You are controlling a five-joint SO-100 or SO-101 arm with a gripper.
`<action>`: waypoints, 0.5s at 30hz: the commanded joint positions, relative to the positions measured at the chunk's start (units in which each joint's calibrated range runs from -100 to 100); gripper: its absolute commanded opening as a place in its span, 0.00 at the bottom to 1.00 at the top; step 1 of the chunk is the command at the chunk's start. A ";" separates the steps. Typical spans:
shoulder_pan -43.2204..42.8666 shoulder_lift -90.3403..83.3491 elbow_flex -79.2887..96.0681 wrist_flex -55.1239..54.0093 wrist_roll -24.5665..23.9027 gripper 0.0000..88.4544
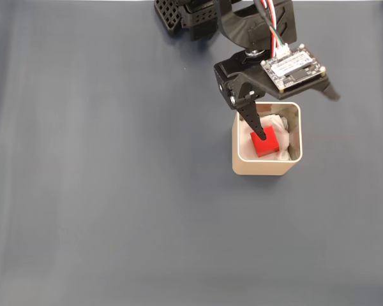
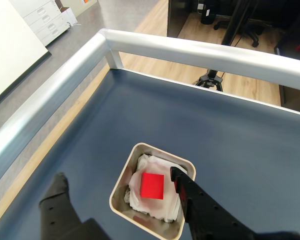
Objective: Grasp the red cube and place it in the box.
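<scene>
Blue-grey table with a metal rail, red cube on paper in the box, gripper spread wide.

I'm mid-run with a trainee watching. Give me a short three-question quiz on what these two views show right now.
1. True or false: the red cube lies on the white paper lining inside the box.
2. Multiple choice: in the wrist view, the gripper fingers are A) closed on the cube, B) spread apart with one finger outside the box, C) both under the paper.
3. Fill in: the box stands on a dark ____ table surface.

Key: 1 true. 2 B. 3 blue-grey.
</scene>
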 commanded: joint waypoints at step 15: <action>8.46 -2.32 -1.88 -0.80 -0.39 0.00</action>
